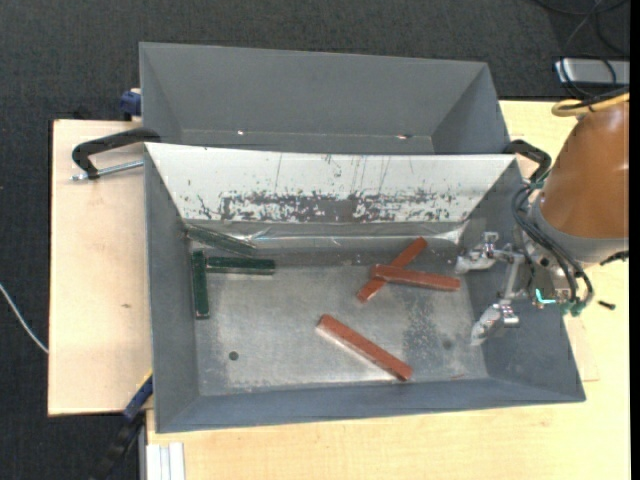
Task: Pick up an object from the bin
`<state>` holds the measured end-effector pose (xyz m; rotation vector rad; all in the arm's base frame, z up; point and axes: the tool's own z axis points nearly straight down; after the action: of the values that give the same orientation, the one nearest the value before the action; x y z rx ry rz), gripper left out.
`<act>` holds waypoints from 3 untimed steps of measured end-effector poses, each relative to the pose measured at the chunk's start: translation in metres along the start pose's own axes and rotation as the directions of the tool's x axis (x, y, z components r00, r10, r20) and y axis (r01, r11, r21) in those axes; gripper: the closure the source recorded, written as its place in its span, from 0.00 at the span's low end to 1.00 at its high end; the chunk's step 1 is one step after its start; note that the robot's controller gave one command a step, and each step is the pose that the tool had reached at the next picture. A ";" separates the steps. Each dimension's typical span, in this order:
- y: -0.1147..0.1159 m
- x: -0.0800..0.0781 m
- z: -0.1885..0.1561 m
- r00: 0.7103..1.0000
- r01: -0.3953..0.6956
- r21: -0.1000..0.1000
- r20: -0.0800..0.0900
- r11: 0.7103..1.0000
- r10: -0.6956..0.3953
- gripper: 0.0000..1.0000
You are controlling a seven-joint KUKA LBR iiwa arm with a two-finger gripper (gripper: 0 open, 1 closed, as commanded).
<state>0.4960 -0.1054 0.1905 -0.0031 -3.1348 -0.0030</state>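
Grey bin (300,93): tool (491,288) spread, empty, rt side; crossed red sticks (430,280) near, view-left.

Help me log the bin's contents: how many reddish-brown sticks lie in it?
3. A lone stick lies diagonally at the front middle of the bin; a tilted stick and a flatter stick cross farther back, beside the gripper. None looks hidden.

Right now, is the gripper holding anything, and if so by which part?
Nothing is held. The gripper stands open near the bin's right wall with nothing between its fingers; the crossed red sticks lie beside it, ungripped.
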 end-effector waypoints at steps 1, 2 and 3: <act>0.000 -0.002 -0.004 1.000 0.002 0.001 0.008 1.000 -0.002 0.00; 0.006 -0.015 0.040 0.998 -0.058 0.001 0.014 0.998 0.058 0.00; -0.008 -0.037 0.104 0.998 -0.061 0.001 0.023 0.998 0.061 0.00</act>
<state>0.5322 -0.1134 0.0862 -0.0989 -3.1559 0.0000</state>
